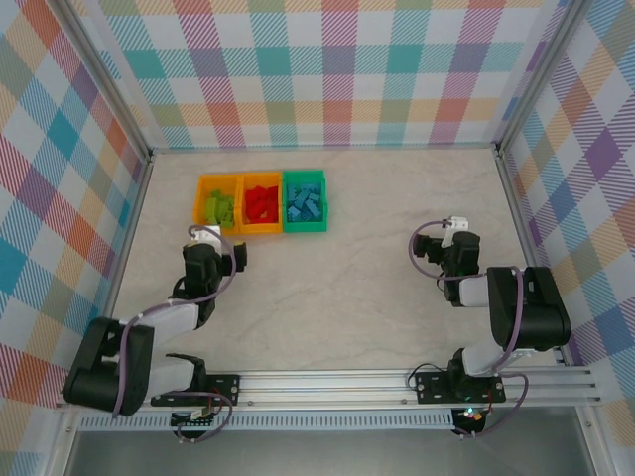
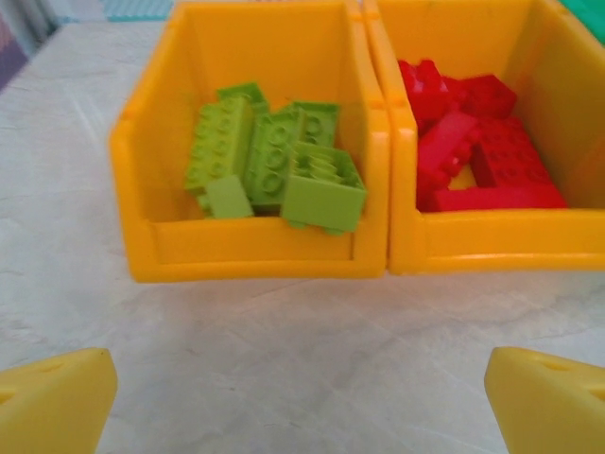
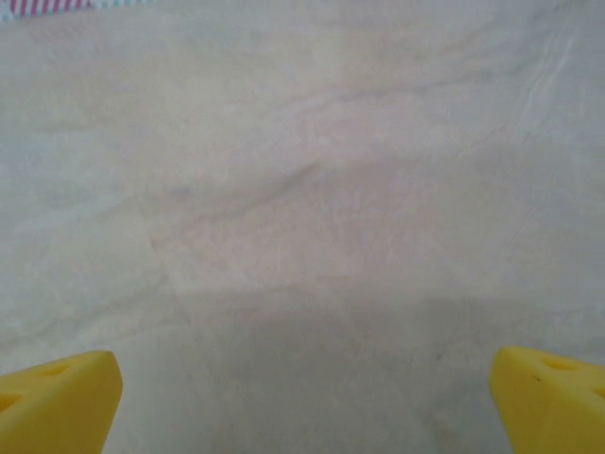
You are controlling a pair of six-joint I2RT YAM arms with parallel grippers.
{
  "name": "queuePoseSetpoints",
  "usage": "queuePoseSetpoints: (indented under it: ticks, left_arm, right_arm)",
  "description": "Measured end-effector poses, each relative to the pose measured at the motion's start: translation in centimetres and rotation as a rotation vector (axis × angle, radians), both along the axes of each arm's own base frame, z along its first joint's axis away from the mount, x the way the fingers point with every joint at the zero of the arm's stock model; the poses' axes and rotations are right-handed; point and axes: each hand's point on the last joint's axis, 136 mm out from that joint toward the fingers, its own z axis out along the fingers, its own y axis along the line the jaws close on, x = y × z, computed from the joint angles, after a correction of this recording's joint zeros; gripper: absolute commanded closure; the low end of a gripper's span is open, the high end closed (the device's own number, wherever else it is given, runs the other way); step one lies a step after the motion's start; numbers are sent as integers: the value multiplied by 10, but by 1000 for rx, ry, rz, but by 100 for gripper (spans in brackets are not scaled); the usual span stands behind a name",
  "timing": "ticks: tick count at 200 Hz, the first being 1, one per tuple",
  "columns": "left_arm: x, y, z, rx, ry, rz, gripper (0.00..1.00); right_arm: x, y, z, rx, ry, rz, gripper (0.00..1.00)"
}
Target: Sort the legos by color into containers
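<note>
Three containers stand in a row at the back left of the table. The left orange bin [image 1: 216, 203] [image 2: 255, 248] holds several lime green legos [image 1: 220, 208] [image 2: 274, 165]. The middle orange bin [image 1: 262, 205] [image 2: 492, 244] holds several red legos [image 1: 262, 203] [image 2: 473, 142]. The green bin [image 1: 305, 202] holds several light blue legos [image 1: 304, 204]. My left gripper [image 1: 206, 236] [image 2: 302, 402] hovers just in front of the left orange bin, open and with nothing between its fingers. My right gripper [image 1: 457, 226] [image 3: 304, 402] is open over bare table at the right.
The marble-look table [image 1: 347, 288] stretches between the two arms. Metal posts and checkered walls [image 1: 327, 69] close in the back and both sides. A rail [image 1: 397, 382] with the arm bases runs along the near edge.
</note>
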Motion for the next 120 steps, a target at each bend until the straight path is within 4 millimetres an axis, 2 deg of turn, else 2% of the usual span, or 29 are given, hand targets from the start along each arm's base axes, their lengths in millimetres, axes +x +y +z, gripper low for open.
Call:
queuePoseSetpoints:
  ticks: [30,61,120]
  left_arm:
    - [18,-5,-21,3,33,-32,0]
    - [27,4,-40,-15,62,-18,0]
    - [42,12,-25,-55,20,9,0]
  right_arm:
    - [5,3,11,-2,-46,17,0]
    - [6,10,12,0,-48,66,0]
    - [6,13,12,2,-48,80,0]
